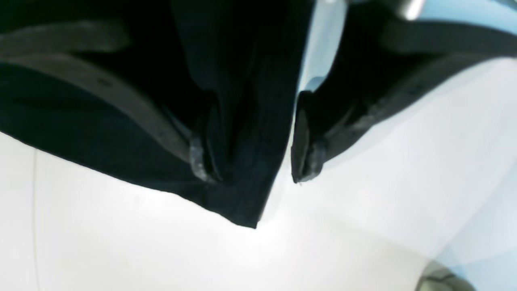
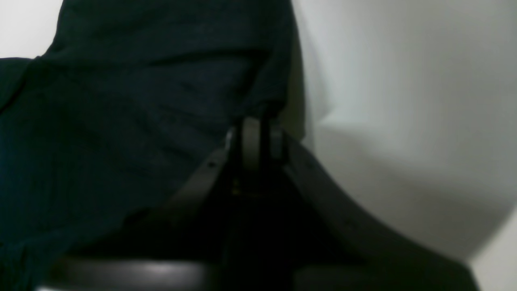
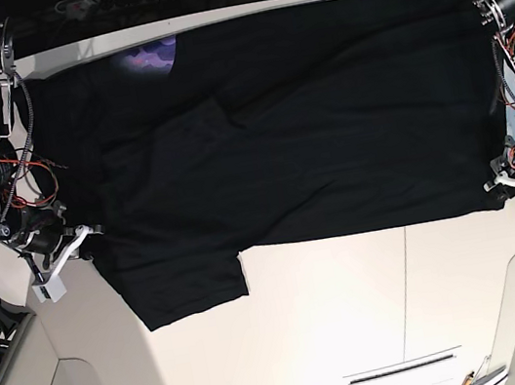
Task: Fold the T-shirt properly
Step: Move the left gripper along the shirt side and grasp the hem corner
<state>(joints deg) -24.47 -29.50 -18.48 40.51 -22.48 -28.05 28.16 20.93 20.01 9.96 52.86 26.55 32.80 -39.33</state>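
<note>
One black T-shirt (image 3: 286, 128) lies spread across the white worktop (image 3: 357, 314), one sleeve hanging toward the near edge and a patch of purple print showing at the far edge. Two pincers flank it: the left pincer (image 1: 250, 155) stands wide apart over a cloth corner, and the right pincer (image 2: 256, 139) is clamped tight on the T-shirt's edge.

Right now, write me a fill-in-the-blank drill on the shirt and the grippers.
1. The T-shirt lies spread on a ____ table.
2. The right gripper is ____ on the cloth.
3. The left gripper straddles a corner of the shirt with its jaws ____.
Missing words: white; shut; open
</note>
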